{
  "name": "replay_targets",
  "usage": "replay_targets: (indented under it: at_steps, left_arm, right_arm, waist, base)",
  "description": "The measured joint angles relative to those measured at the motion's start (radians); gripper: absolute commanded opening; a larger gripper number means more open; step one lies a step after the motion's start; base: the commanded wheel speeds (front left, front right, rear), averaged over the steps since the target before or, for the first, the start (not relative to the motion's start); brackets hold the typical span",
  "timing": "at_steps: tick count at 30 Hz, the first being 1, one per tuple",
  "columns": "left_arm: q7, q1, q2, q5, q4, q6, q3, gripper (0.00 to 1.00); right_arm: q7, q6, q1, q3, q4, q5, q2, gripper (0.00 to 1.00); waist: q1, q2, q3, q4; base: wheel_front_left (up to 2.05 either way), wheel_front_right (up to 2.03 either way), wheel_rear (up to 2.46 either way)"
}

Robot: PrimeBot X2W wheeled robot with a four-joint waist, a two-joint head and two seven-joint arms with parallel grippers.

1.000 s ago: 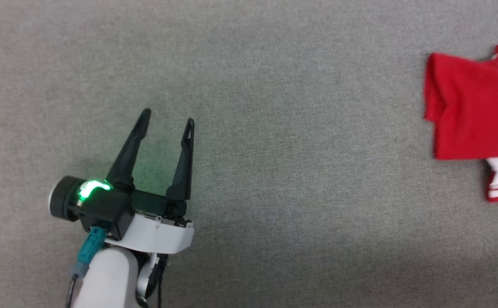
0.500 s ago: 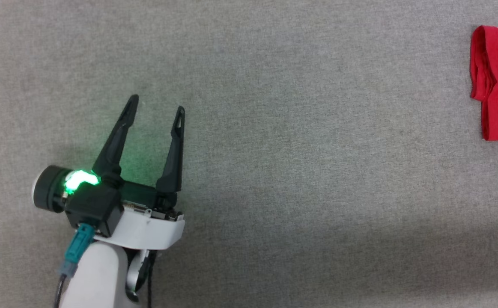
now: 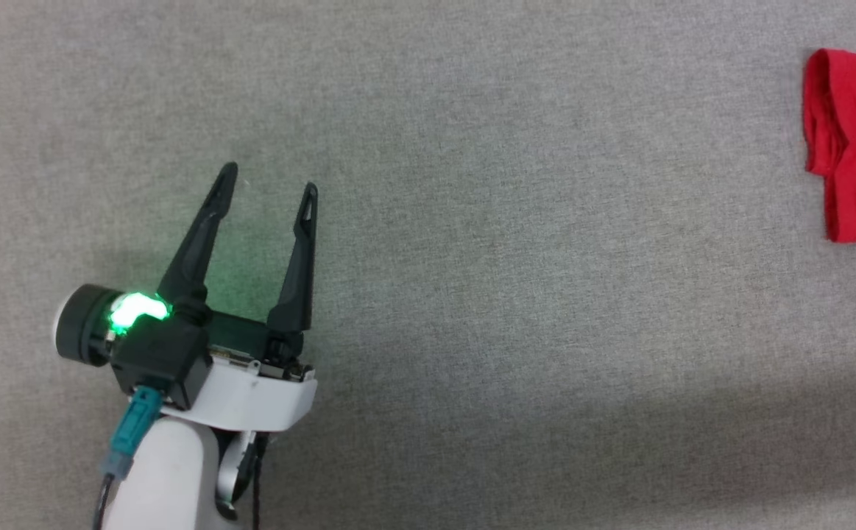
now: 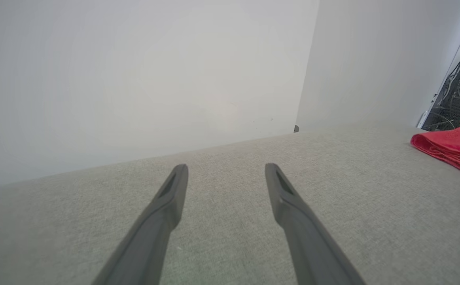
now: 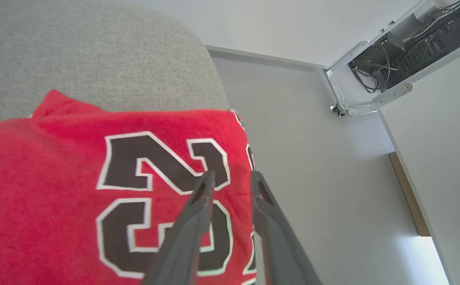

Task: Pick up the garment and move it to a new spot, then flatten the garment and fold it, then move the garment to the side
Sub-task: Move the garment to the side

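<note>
Garment [image 5: 55,190], folded with printed numerals up, lies flat beneath the right gripper [image 5: 231,178], at the rounded corner of the counter [image 3: 508,294]. That gripper's fingers stand partly apart and clamp nothing. Left gripper [image 3: 269,178], spread wide and empty, hangs well apart from the cloth. Placement looks done; a straight lift with fingers parted should spare the fold. Count: one garment, two grippers, one counter.

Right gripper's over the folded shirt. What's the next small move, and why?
Probably lift the right gripper up, clear of the shirt: its fingers stand parted with no cloth between them, and the shirt lies folded by the edge of the grey surface.
</note>
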Motion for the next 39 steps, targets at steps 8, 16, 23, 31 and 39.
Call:
replay_targets:
  at_steps: [8,16,23,31,39]
  left_arm:
    - [0.0,0.01,-0.012,-0.006,0.016,0.008,-0.002,1.0]
    - [0.0,0.035,-0.028,-0.029,0.058,0.013,0.009,1.0]
    - [0.0,0.071,-0.034,-0.042,0.111,0.033,0.057,1.0]
    - [0.0,0.112,-0.034,-0.061,0.181,0.035,0.109,1.0]
    - [0.0,0.164,-0.036,-0.065,0.218,0.034,0.124,1.0]
  right_arm:
    - [-0.048,0.0,-0.008,0.059,0.014,0.046,0.012,1.0]
    - [-0.082,0.0,0.064,0.14,-0.048,0.107,0.101,1.0]
    - [-0.164,0.0,0.153,0.21,-0.145,0.124,0.214,1.0]
    - [-0.265,0.0,0.278,0.242,-0.269,0.111,0.349,1.0]
    - [-0.346,0.0,0.414,0.145,-0.376,0.058,0.451,1.0]
  waist:
    - [0.0,0.0,-0.039,0.015]
    - [-0.0001,0.0,-0.119,0.043]
    - [0.0,0.0,-0.209,0.068]
    - [0.0,0.0,-0.311,0.091]
    - [0.0,0.0,-0.389,0.097]
  base:
    - [0.0,0.0,0.0]
    - [0.0,0.0,0.0]
    - [0.0,0.0,0.0]
    - [0.0,0.0,0.0]
    - [0.0,0.0,0.0]
